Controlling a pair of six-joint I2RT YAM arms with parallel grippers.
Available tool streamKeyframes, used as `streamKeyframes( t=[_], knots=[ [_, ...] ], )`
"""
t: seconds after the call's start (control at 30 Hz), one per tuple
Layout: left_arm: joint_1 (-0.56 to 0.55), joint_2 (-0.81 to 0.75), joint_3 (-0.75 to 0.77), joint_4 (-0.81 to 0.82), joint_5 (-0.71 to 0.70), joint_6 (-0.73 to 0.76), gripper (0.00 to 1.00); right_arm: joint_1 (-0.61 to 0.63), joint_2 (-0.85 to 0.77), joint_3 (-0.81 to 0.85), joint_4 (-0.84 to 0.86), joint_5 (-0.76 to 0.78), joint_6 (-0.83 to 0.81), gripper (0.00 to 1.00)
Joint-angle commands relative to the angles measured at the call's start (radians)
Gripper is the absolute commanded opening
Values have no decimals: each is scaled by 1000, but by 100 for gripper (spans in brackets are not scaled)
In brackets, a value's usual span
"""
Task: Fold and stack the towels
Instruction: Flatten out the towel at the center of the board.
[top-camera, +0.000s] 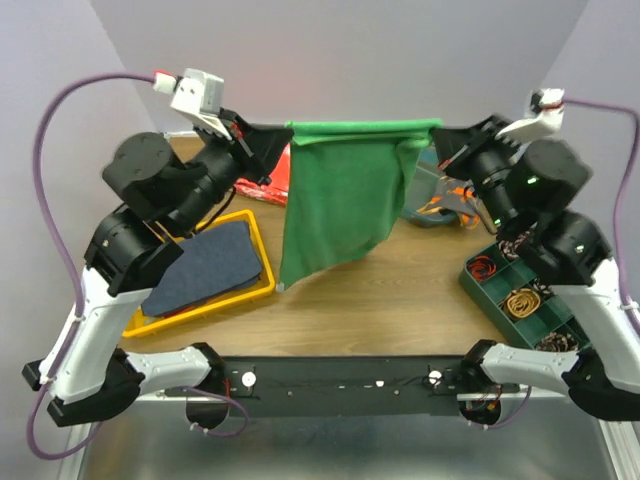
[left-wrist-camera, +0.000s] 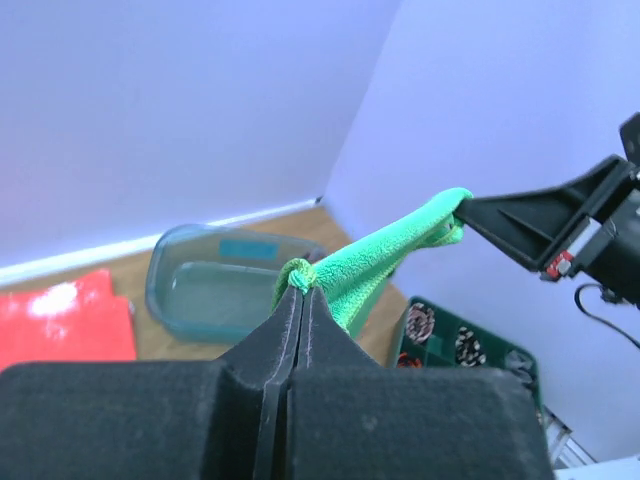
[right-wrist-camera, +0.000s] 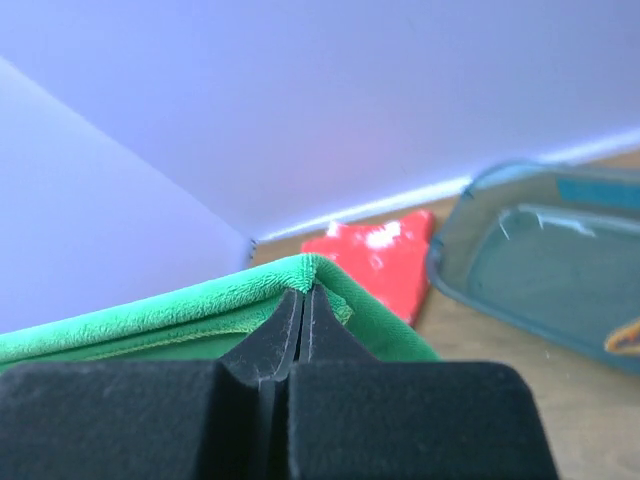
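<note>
A bright green towel (top-camera: 340, 195) hangs stretched in the air between both grippers, its top edge taut and its lower part drooping toward the table. My left gripper (top-camera: 283, 133) is shut on its left top corner, which shows in the left wrist view (left-wrist-camera: 300, 275). My right gripper (top-camera: 437, 130) is shut on its right top corner, which shows in the right wrist view (right-wrist-camera: 305, 275). A dark navy towel (top-camera: 210, 265) lies folded in the yellow tray (top-camera: 262, 245) at the left. A dark grey towel with orange markings (top-camera: 450, 195) lies in the teal bin behind the green towel.
A shiny red plastic package (top-camera: 275, 175) lies at the back left, also in the left wrist view (left-wrist-camera: 65, 325) and the right wrist view (right-wrist-camera: 375, 250). A translucent teal bin (left-wrist-camera: 215, 285) stands at the back. A green compartment box (top-camera: 515, 295) with coiled cords sits at the right.
</note>
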Motion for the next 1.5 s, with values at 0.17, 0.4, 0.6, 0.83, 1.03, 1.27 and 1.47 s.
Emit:
streamKeyframes(
  t=[0.17, 0.4, 0.6, 0.83, 1.03, 1.27, 1.47],
  knots=[
    [5, 42, 358, -81, 149, 74, 0, -7, 74, 415, -45, -93, -253, 1],
    [6, 13, 332, -48, 231, 2, 0, -5, 71, 503, -70, -241, -224, 1],
    [5, -105, 118, -3, 240, -89, 0, -5, -16, 396, -129, -303, -157, 1],
    [5, -194, -13, -50, 134, -164, 0, -5, -64, 290, -201, -363, -68, 1],
    [12, -55, -33, -161, -62, -208, 0, -5, 26, 168, -238, -188, -81, 1],
    [245, 203, -111, -17, 112, -236, 0, -272, 343, 196, -120, -428, -189, 1],
    [397, 462, -26, 34, 186, -233, 0, -444, 681, 340, -33, -613, -195, 1]
  ],
)
